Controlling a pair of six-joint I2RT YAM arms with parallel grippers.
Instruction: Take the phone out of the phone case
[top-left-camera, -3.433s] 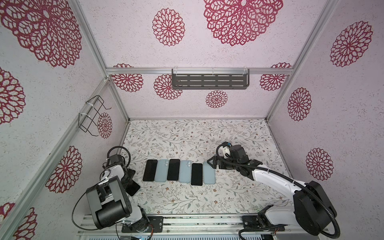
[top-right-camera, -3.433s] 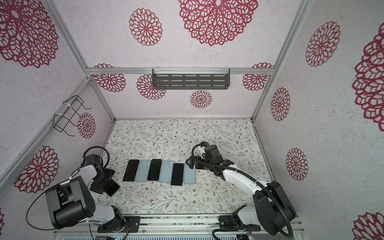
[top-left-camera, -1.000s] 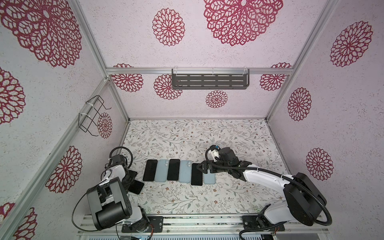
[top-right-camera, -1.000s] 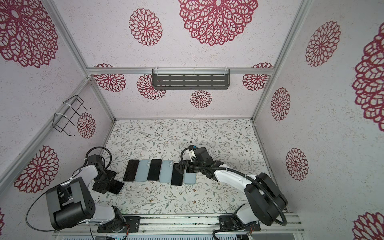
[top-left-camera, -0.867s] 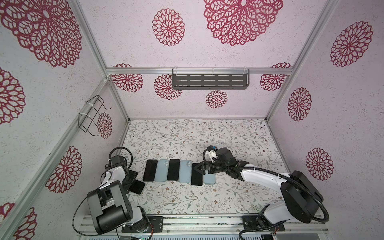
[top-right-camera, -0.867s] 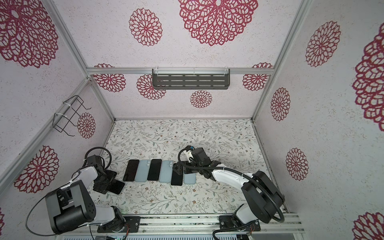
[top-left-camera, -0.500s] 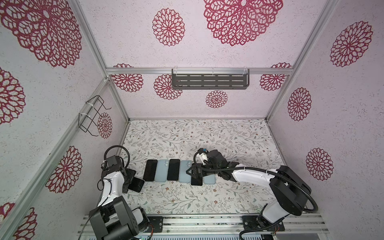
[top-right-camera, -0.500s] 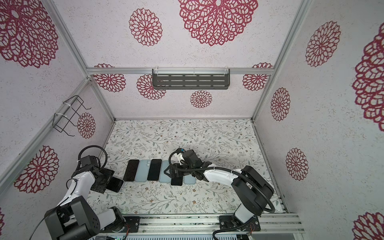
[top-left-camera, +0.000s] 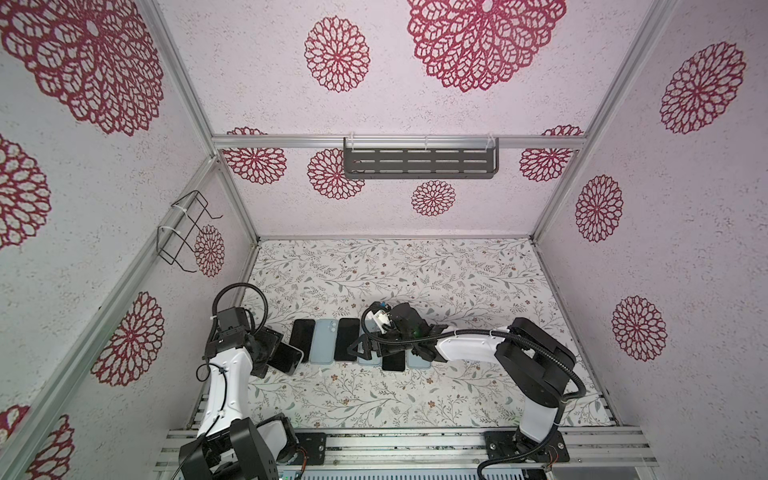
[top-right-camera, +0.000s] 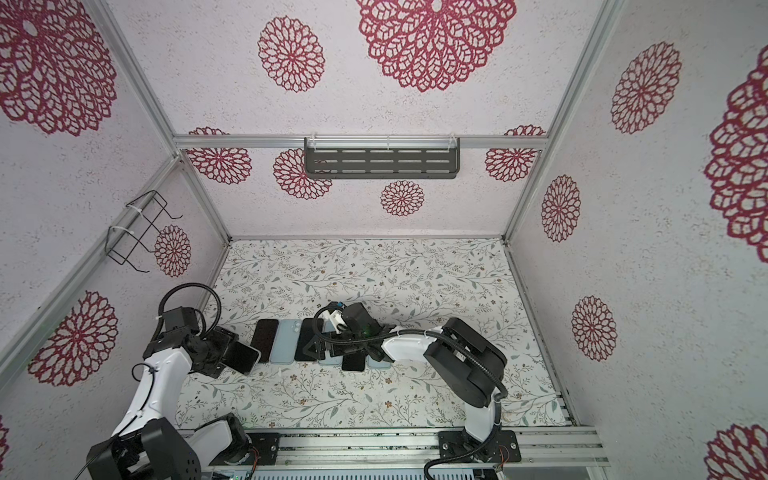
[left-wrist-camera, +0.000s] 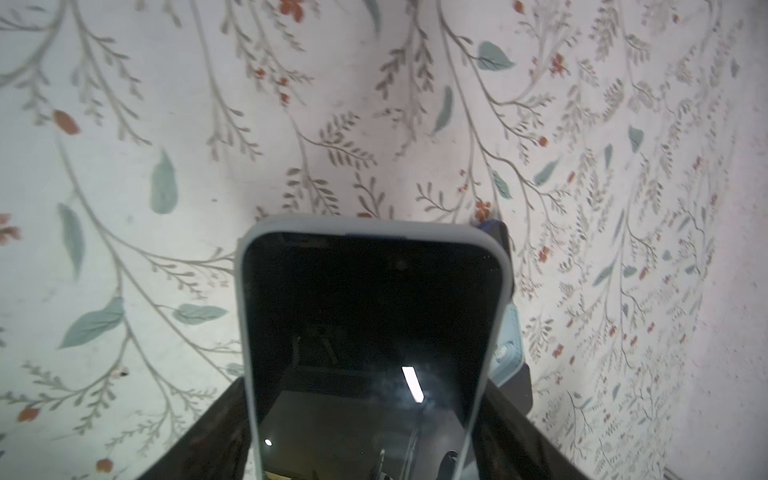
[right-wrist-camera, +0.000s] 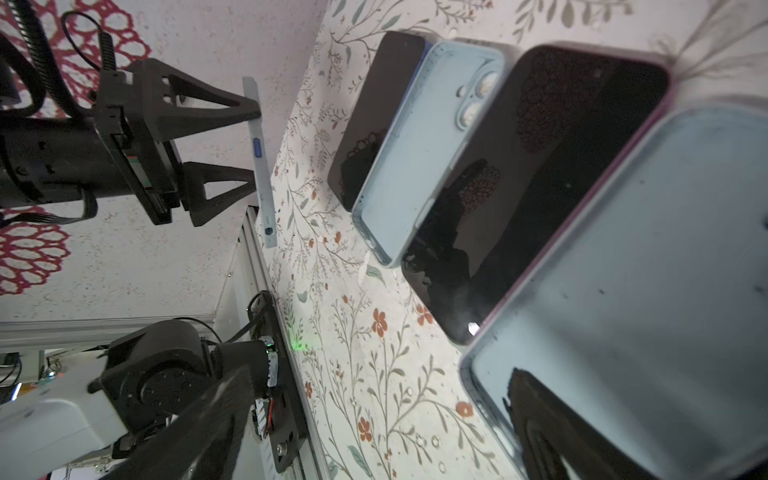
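Observation:
A black-screened phone (left-wrist-camera: 370, 332) sits in a pale grey phone case (left-wrist-camera: 249, 332). My left gripper (left-wrist-camera: 365, 461) is shut on the case's long sides, one dark finger (left-wrist-camera: 208, 436) on each side. In both top views it is held just above the table at the left end of a row, phone (top-left-camera: 287, 357) (top-right-camera: 243, 358), left gripper (top-left-camera: 266, 351) (top-right-camera: 216, 353). In the right wrist view the case (right-wrist-camera: 261, 166) shows edge-on. My right gripper (top-left-camera: 365, 347) (top-right-camera: 316, 347) (right-wrist-camera: 374, 436) is open over the row's middle, one finger (right-wrist-camera: 552, 436) above a light blue case (right-wrist-camera: 644, 291).
On the floral table (top-left-camera: 374, 399) lies a row: black phone (top-left-camera: 302, 338), light blue case (top-left-camera: 324, 341), black phone (top-left-camera: 346, 338), blue case, another black phone (top-left-camera: 394, 362), blue case (top-left-camera: 419, 360). The left wall (top-left-camera: 124, 291) stands close to the left arm. A grey shelf (top-left-camera: 419, 163) hangs on the back wall.
My right gripper has slid left along the row, still open. The left arm has carried the cased phone right, closer to the row's left end.

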